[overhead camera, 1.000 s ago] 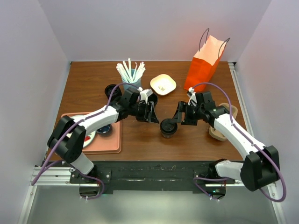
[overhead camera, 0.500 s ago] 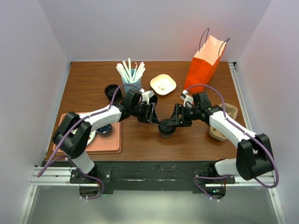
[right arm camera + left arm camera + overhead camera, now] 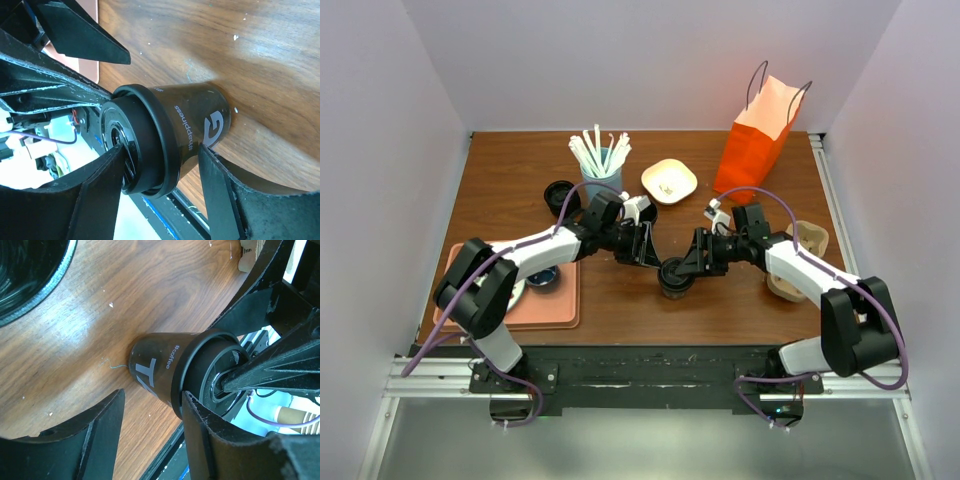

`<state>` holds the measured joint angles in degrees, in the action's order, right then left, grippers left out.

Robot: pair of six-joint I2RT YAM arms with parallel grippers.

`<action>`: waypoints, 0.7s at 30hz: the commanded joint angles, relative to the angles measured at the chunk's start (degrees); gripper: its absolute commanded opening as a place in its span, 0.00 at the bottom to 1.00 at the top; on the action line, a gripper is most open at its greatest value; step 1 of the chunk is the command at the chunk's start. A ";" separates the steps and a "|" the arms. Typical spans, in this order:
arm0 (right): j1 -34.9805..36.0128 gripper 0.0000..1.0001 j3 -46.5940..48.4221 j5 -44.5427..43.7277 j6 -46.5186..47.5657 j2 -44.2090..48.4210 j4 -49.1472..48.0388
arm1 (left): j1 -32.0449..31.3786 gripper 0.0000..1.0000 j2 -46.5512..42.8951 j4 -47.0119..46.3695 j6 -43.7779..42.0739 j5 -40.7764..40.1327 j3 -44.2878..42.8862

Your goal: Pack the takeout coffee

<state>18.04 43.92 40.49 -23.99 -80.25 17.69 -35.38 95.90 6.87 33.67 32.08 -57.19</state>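
Cup, top view: small black tapered disposable coffee cup with a round black lid; I see it upright on the brown wooden table, front middle, between the two arms.
Left gripper, top view: left gripper sits just beside the coffee cup on its far-left side.
Right gripper, top view: right gripper is right at the coffee cup from its right side.
Bag: tall orange paper bag with cord handles stands at the far right, well apart from the coffee cup.
Other items: light blue tumbler of white straws and cream shallow dish at the back; pink flat tray at the front left.
Cup, left wrist: coffee cup stands on the wood with white "#coffee" print, just past my fingertips.
Left gripper, left wrist: fingers are spread. One fingertip overlaps the lid rim, and bare wood shows between the other and the cup wall.
Cup, right wrist: coffee cup with white "#happiness" print sits just past the two fingertips.
Right gripper, right wrist: one finger is over the lid's top, the other by the cup's side wall. I can't tell whether they press on it.
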 commanded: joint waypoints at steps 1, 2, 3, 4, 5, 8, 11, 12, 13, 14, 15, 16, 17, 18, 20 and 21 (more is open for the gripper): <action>0.33 0.58 -2.87 -0.50 1.57 -0.70 -1.96 | -0.22 0.53 0.78 -2.22 -0.45 0.53 0.76; 0.33 0.58 -3.31 -0.67 1.58 -0.87 -2.05 | -0.31 0.53 0.78 -2.13 -0.45 0.53 0.59; 0.33 0.57 -3.49 -0.85 1.66 -0.96 -2.14 | -0.22 0.53 0.70 -1.95 -0.53 0.53 0.33; 0.24 0.57 -3.67 -0.94 1.75 -1.14 -2.31 | -0.22 0.53 0.61 -0.73 -0.80 0.18 -0.11; 0.15 0.57 -4.10 -0.94 1.66 -1.23 -2.75 | -0.31 0.53 0.61 -0.03 -1.15 -0.08 -1.25; 0.24 0.54 -5.33 -1.20 1.22 -1.40 -4.06 | -0.22 0.54 -0.09 1.74 -2.03 -0.96 -2.40; 0.15 0.52 -6.39 -1.29 0.96 -1.75 -5.12 | -0.22 0.54 -0.27 1.39 -1.86 -0.79 -1.53; 0.06 0.52 -6.57 -1.38 0.96 -1.93 -5.21 | -0.22 0.54 -0.10 1.13 -1.68 -0.61 -1.17; 0.06 0.51 -6.74 -1.47 1.13 -2.10 -5.47 | -0.31 0.54 -0.10 0.51 -1.50 -0.26 -0.74; 0.06 0.51 -7.09 -1.38 1.14 -2.19 -5.82 | -0.22 0.54 -0.10 0.33 -1.42 -0.17 -0.04; 0.06 0.51 -7.27 -1.20 1.22 -2.37 -6.09 | -0.22 0.54 -0.27 0.25 -1.33 -0.26 0.15; -0.02 0.50 -7.53 -1.12 1.31 -2.72 -6.35 | -0.31 0.54 -0.36 0.16 -1.33 -0.52 0.50; -0.03 0.50 -8.06 -0.94 1.40 -2.81 -7.23 | -0.22 0.54 -0.53 0.16 -1.41 -0.61 0.76; -0.03 0.50 -8.41 -0.77 1.40 -2.90 -7.58 | -0.31 0.54 -0.71 0.16 -1.50 -0.70 0.76; -0.11 0.49 -9.20 -0.59 1.31 -3.33 -8.72 | -0.31 0.54 -0.89 0.42 -1.50 -0.79 0.68; -0.20 0.49 -9.47 -0.33 1.40 -3.60 -9.16 | -0.22 0.54 -1.15 0.59 -1.50 -0.87 0.50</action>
<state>16.91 38.72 45.15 -26.15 -80.31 7.75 -35.27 95.88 8.21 33.34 32.34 -57.34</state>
